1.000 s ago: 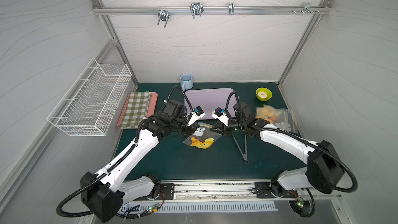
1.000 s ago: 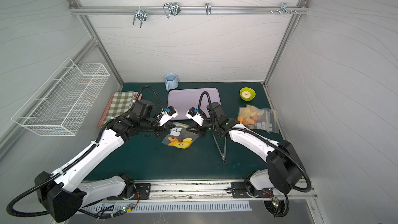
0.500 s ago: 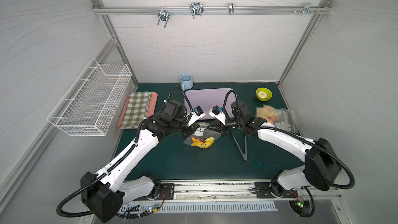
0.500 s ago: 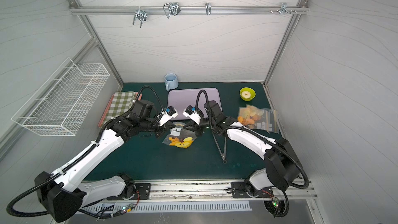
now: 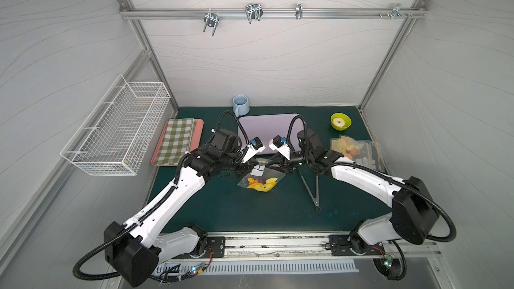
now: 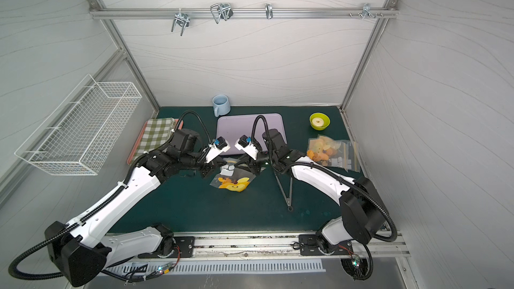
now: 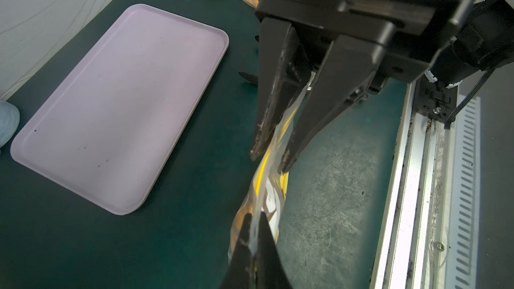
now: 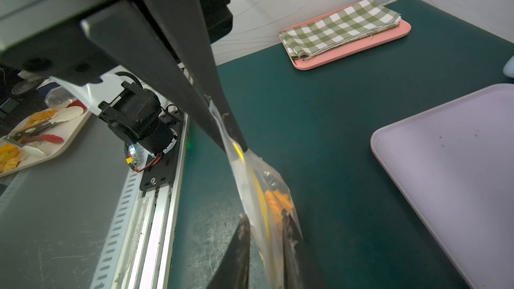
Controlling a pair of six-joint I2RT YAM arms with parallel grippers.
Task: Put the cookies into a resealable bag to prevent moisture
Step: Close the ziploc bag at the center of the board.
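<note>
Cookies (image 8: pixel 278 204): orange pieces, inside the clear resealable bag (image 5: pixel 261 180), mid-bench, just in front of the lilac tray (image 5: pixel 267 126); bag held up by its top strip, lower end hanging clear of the bench (image 5: pixel 222 204); left claw (image 7: pixel 254 218) clamped tight on one end of that strip; right claw (image 7: pixel 268 162) parted, fingers astride the other end without pinching; zip closure not legible. Risk, as judged: sag or twist from a one-sided hold; spill through any unsealed stretch; tongs (image 5: pixel 311 190) near, snag possible.
</note>
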